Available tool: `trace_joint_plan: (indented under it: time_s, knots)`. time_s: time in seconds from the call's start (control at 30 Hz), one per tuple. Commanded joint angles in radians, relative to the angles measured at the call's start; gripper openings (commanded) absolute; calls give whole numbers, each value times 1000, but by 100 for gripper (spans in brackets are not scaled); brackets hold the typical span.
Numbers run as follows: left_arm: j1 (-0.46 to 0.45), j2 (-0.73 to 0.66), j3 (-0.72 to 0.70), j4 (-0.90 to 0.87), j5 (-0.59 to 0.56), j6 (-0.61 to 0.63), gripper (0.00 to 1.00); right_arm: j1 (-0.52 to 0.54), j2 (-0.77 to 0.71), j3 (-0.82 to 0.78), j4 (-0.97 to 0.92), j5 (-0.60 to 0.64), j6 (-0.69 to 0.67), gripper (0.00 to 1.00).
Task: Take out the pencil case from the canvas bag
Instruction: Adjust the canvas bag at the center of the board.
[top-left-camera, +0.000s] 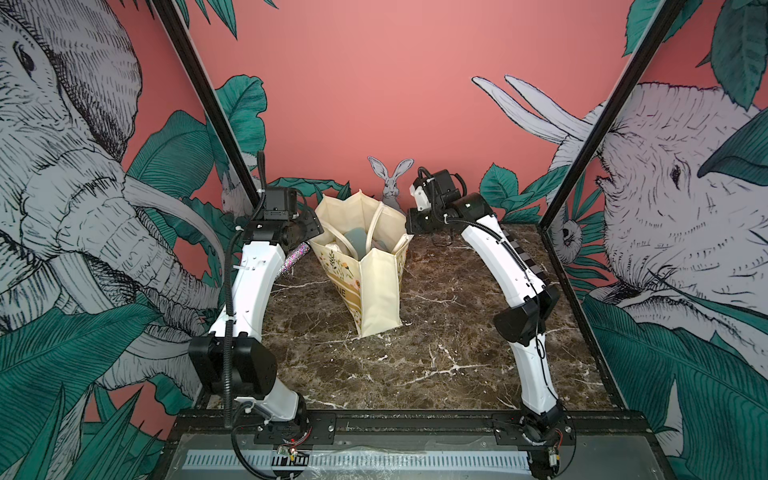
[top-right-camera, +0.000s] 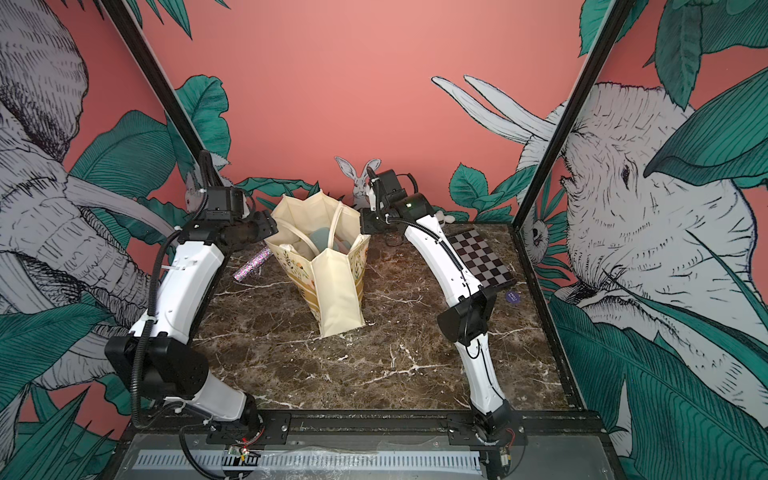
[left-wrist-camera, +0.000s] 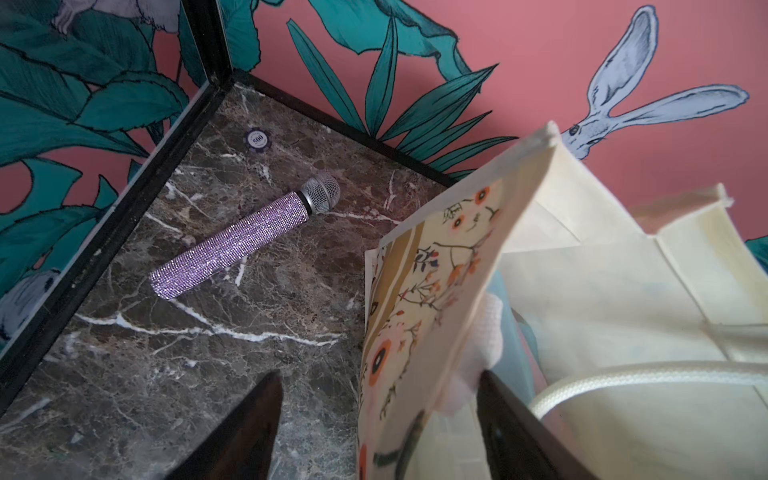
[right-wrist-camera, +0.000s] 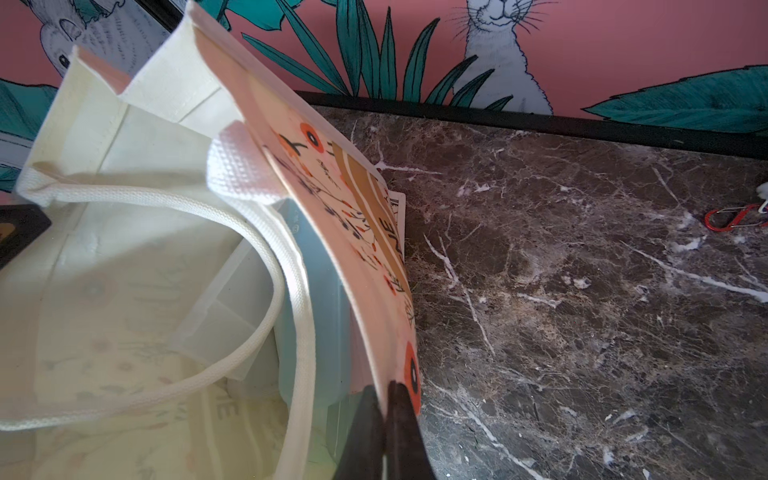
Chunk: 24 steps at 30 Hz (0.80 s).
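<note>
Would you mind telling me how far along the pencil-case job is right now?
Done: the canvas bag stands open on the table, and the right hand is pinched shut on its printed wall. In hand: the left hand straddles the opposite rim, jaws open. Left: the pencil case, presumably the blue-grey item inside, is not yet lifted out.

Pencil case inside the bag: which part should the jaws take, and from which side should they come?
Grip the pencil case by its rounded top end, coming straight down through the open mouth of the bag. It seems to stand on end against a wall, so the cloth blocks every other side. Enter beside the handle that crosses above it.
</note>
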Motion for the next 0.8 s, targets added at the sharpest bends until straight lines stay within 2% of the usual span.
trace_joint_plan:
  time_s: [0.0,0.1,0.23,0.43,0.6,0.77]
  knots:
    - [-1,-7,23,-75,3,-11,66,4,-42,-13,-13,5,-9,0]
    - [-1,-21,3,-76,10,-12,57,4,-39,-10,-13,17,-9,0]
    - [-1,-42,-14,-79,32,-16,54,4,-37,-8,-11,31,-7,0]
    - [-1,-56,-19,-88,41,-8,28,4,-39,-15,-10,43,-6,0]
    - [-1,-41,11,-98,46,0,1,4,-70,-56,28,41,3,0]
    - [-1,12,135,-109,73,39,0,4,-155,-215,172,-17,73,0]
